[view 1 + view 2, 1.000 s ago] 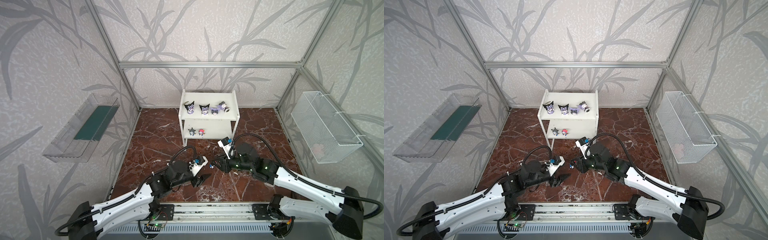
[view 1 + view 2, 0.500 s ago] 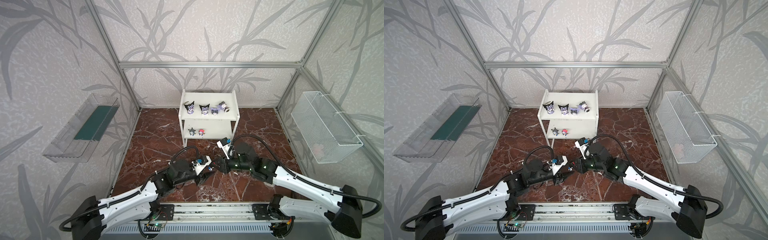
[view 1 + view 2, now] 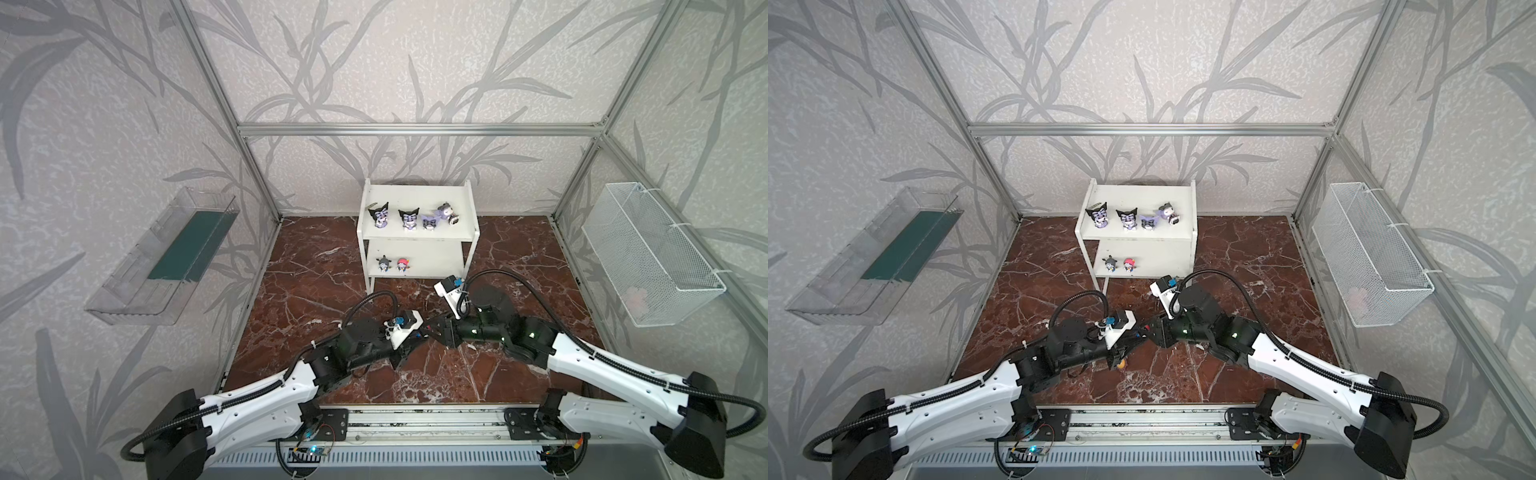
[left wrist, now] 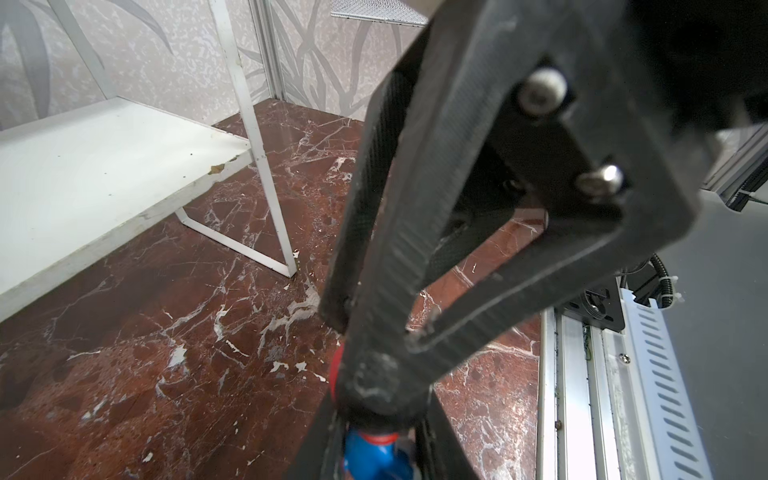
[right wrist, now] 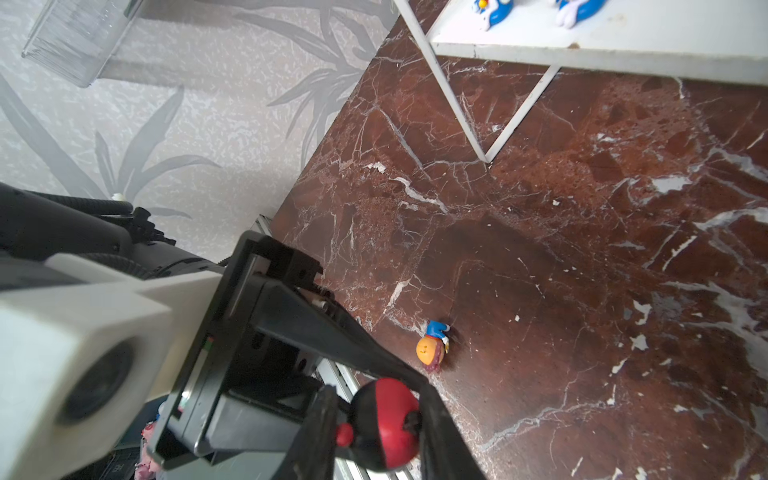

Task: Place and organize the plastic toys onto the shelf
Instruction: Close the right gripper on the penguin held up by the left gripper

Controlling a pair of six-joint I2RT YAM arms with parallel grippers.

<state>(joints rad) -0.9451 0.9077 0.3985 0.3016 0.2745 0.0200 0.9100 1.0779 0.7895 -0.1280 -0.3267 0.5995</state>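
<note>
Well above the floor's middle, my two grippers meet on the black-red toy (image 5: 384, 424). The right gripper (image 5: 380, 419) is shut on its round head. The left gripper (image 4: 376, 436) is shut on its blue body (image 4: 372, 455). In both top views the grippers touch tip to tip, left gripper (image 3: 417, 336) against right gripper (image 3: 432, 329). An orange-headed toy (image 5: 430, 351) lies on its side on the floor near the left arm, orange-headed toy (image 3: 1122, 365). The white shelf (image 3: 415, 241) holds several pointed-eared toys (image 3: 409, 218) on top, with a grey toy (image 3: 383, 263) and a pink toy (image 3: 402, 264) below.
A clear wall tray (image 3: 166, 266) hangs on the left wall. A white mesh basket (image 3: 652, 257) hangs on the right wall. The metal rail (image 3: 415, 419) runs along the front edge. The shelf's thin legs (image 5: 461, 108) stand on the marble floor behind the grippers.
The left gripper has moved right to meet the right gripper, and its jaws have closed round the toy's body. The right gripper stayed about where it was, still on the head.
</note>
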